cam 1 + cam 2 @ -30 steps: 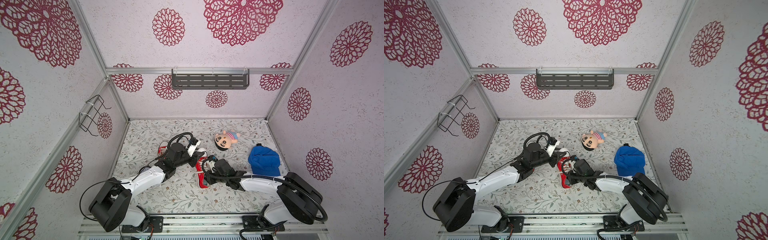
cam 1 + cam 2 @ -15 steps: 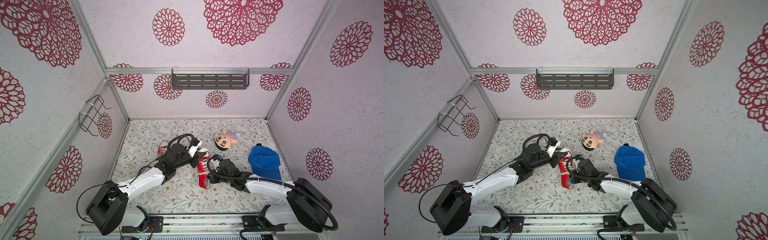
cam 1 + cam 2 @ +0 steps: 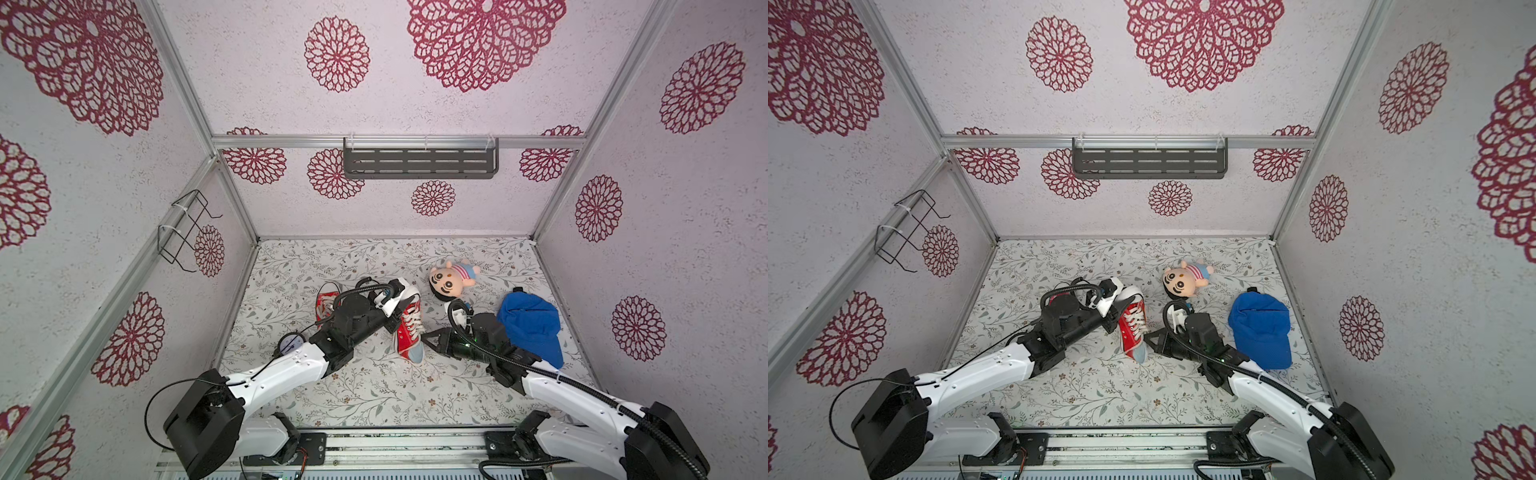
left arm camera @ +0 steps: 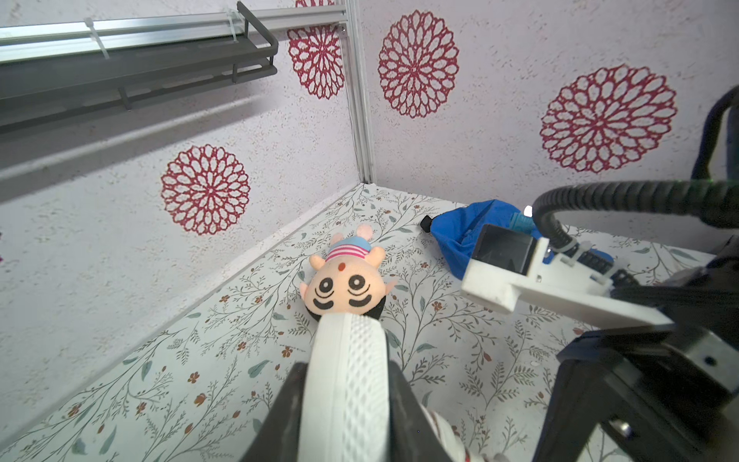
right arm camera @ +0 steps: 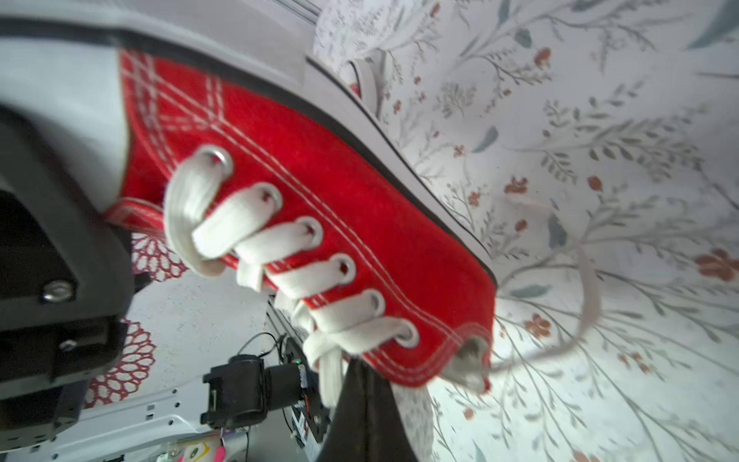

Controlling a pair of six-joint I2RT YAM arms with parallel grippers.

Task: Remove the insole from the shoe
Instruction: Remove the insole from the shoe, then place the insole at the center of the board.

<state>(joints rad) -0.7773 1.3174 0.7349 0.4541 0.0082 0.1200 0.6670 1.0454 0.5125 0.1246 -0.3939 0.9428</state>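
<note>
Mid-table, left gripper [image 4: 344,370] clamps red canvas sneaker [image 3: 409,326] by white rubber sole [image 4: 346,332] to brace it; right gripper [image 3: 427,341] shut beside pale blue insole [image 3: 415,353] poking from its near heel opening.

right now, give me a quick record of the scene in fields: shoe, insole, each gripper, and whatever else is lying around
shoe: red sneaker, tilted, held by its white sole
insole: light blue, one end sticking out of the shoe's opening, not yet out
left gripper: shut on the shoe
right gripper: shut, tip at the shoe's opening beside the insole; can't tell if it pinches the insole
second shoe: red, on the table behind the left arm
plush doll: lying on the table
blue cap: by the right arm
</note>
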